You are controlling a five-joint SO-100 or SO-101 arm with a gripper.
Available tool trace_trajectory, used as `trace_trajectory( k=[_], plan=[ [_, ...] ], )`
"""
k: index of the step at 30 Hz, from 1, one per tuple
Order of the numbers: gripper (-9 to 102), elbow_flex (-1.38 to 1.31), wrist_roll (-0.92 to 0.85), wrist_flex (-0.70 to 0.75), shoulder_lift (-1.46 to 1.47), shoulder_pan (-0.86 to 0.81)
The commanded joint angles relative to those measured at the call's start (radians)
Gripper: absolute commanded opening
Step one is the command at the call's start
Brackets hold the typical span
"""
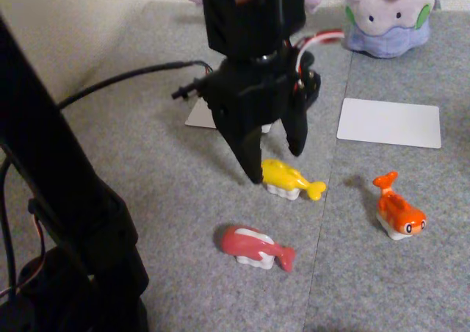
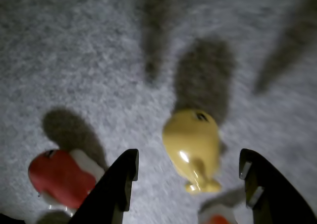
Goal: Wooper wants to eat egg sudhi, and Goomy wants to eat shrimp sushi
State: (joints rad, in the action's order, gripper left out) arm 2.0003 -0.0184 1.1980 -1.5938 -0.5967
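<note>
A black robot gripper hangs over a grey carpeted bench, its two fingers partly open and holding nothing. Just under them lies the egg, a glossy yellow fish-shaped toy on a white rice base, its tail pointing right in the fixed view. In that view the nearer finger's tip sits right at the egg's left end, while the other finger stands behind the egg; I cannot tell whether either touches it. The wrist view shows the egg between the two dark fingers, closer to the right one than the left, with its tail toward the bottom edge. A red piece lies nearby, toward the camera in the fixed view, and the shrimp, orange with a forked tail, lies well to the right. Goomy, a pale lilac plush, sits at the far right edge of the bench, with a white card in front of it; a second white card is partly hidden behind the gripper. The step in hand looks like picking up the egg. To do it well, the gripper should probably shift so the egg sits midway between the fingers, lower until the tips flank the body rather than the thin tail, then close gently, since the glossy shell could slip or tip.
</note>
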Motion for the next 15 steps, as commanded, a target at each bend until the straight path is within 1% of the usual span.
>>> trace_trajectory(
  k=[1,12,15],
  plan=[
    [24,-0.034,-0.002,-0.023,0.028,0.0],
    [24,-0.034,-0.005,-0.087,0.092,-0.014],
    [20,-0.034,-0.003,-0.091,0.097,-0.014]
  ],
)
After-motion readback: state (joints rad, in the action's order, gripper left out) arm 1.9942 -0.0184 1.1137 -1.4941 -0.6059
